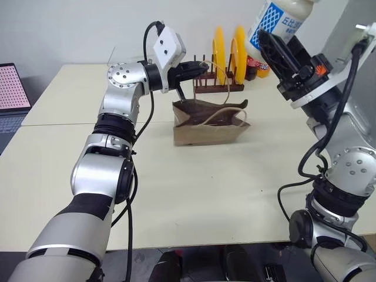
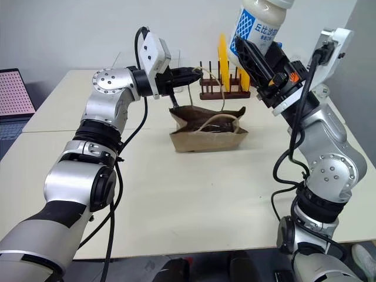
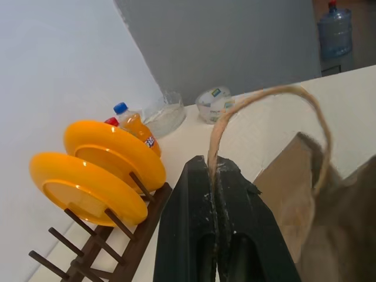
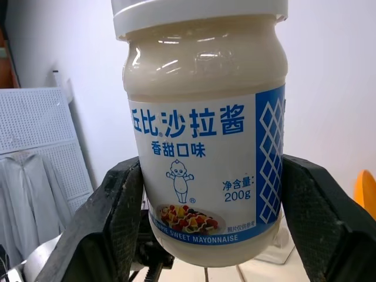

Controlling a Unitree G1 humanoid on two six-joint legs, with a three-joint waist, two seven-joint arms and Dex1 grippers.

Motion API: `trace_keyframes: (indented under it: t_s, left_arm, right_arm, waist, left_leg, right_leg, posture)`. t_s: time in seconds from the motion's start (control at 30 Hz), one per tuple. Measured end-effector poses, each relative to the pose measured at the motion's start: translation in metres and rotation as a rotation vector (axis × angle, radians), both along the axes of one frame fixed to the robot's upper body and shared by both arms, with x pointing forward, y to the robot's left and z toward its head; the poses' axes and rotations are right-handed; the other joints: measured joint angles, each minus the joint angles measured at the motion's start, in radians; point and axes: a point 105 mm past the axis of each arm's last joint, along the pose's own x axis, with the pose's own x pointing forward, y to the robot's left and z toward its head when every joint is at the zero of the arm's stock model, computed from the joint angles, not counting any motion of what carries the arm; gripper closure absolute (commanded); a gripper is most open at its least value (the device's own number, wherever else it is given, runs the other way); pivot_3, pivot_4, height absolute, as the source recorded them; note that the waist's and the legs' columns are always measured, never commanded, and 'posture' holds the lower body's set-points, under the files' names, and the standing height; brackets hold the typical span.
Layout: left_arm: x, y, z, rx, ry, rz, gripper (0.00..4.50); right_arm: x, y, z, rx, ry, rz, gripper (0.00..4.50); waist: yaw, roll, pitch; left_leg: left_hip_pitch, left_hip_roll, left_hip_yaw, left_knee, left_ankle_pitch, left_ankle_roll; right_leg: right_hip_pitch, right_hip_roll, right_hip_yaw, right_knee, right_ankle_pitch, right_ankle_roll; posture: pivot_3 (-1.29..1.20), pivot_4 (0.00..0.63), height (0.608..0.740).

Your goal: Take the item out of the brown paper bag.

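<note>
The brown paper bag stands open on the cream table, in the middle and toward the back. My left gripper is shut on one of its pale cord handles and holds the loop up above the bag's rim. The item, a small white bottle with a blue printed label and a white cap, is high in the air to the right of the bag. My right gripper is shut on it, one black finger on each side of its body, and points upward.
Behind the bag stands a wooden rack with two yellow plates. Soda bottles, a clear bowl and a tape roll are at the table's back edge. A laptop lies at the far left.
</note>
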Motion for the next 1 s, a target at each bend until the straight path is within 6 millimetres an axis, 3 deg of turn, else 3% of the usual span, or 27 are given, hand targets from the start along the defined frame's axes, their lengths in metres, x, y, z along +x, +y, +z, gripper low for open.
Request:
trace_keyframes:
  t_s: [0.17,0.27,0.4,0.5,0.63,0.77,0.9,1.0]
  left_arm:
    - [0.000,0.001,0.001,0.002,-0.002,0.003,4.50]
    - [0.000,0.002,0.001,0.004,-0.003,0.005,4.50]
    - [0.000,0.004,0.001,0.007,-0.005,0.007,4.50]
    - [0.000,0.006,0.002,0.011,-0.006,0.008,4.50]
    - [-0.001,0.005,0.001,0.012,-0.004,0.002,4.50]
    - [-0.001,0.004,0.001,0.015,-0.002,-0.002,4.50]
    - [-0.001,0.005,0.001,0.015,-0.002,-0.002,4.50]
    - [-0.001,0.005,0.001,0.015,-0.002,-0.002,4.50]
  right_arm:
    - [0.008,-0.026,-0.024,-0.204,0.035,-0.213,1.45]
    - [0.020,-0.054,-0.063,-0.421,0.121,-0.398,1.45]
    - [0.028,-0.105,-0.123,-0.731,0.295,-0.625,1.45]
    - [0.027,-0.129,-0.152,-0.923,0.367,-0.703,1.45]
    - [0.026,-0.128,-0.180,-1.226,0.355,-0.629,1.45]
    - [0.023,-0.119,-0.208,-1.375,0.359,-0.507,1.45]
    - [0.025,-0.115,-0.212,-1.502,0.299,-0.445,1.45]
    - [0.027,-0.113,-0.212,-1.551,0.263,-0.422,0.48]
  waist:
    - [0.001,0.000,0.000]
    - [0.001,0.000,0.000]
    - [0.002,0.000,0.000]
    - [-0.002,0.000,0.000]
    - [-0.009,0.000,0.000]
    - [-0.007,0.000,0.000]
    - [-0.004,-0.001,0.000]
    - [-0.004,-0.001,0.000]
  left_leg:
    - [0.000,0.000,0.001,0.000,0.000,0.001]
    - [0.000,0.000,0.002,0.000,-0.001,0.002]
    - [0.000,-0.001,0.004,0.001,-0.001,0.002]
    - [0.000,0.000,0.007,0.000,-0.001,0.003]
    - [0.002,0.001,0.009,0.001,-0.001,0.005]
    - [0.001,0.001,0.009,0.001,-0.001,0.005]
    - [0.001,0.001,0.009,0.001,0.000,0.002]
    - [0.001,0.001,0.009,0.001,0.000,0.002]
  right_leg:
    - [0.000,0.000,0.000,0.000,0.000,0.000]
    - [0.000,0.000,0.001,0.000,0.000,0.000]
    - [0.000,0.000,0.003,-0.001,0.000,0.000]
    - [-0.001,0.000,0.004,0.000,0.000,0.000]
    - [-0.001,0.000,0.006,0.002,0.000,0.000]
    - [-0.001,0.000,0.006,0.002,0.000,0.000]
    - [-0.001,0.000,0.005,0.001,0.000,0.000]
    - [-0.001,0.000,0.006,0.001,0.000,0.000]
  posture:
    - [0.00,0.150,0.740]
    - [0.00,0.150,0.740]
    - [0.00,0.150,0.740]
    - [0.00,0.150,0.740]
    - [0.00,0.150,0.740]
    - [0.00,0.150,0.740]
    - [0.00,0.150,0.740]
    - [0.00,0.150,0.740]
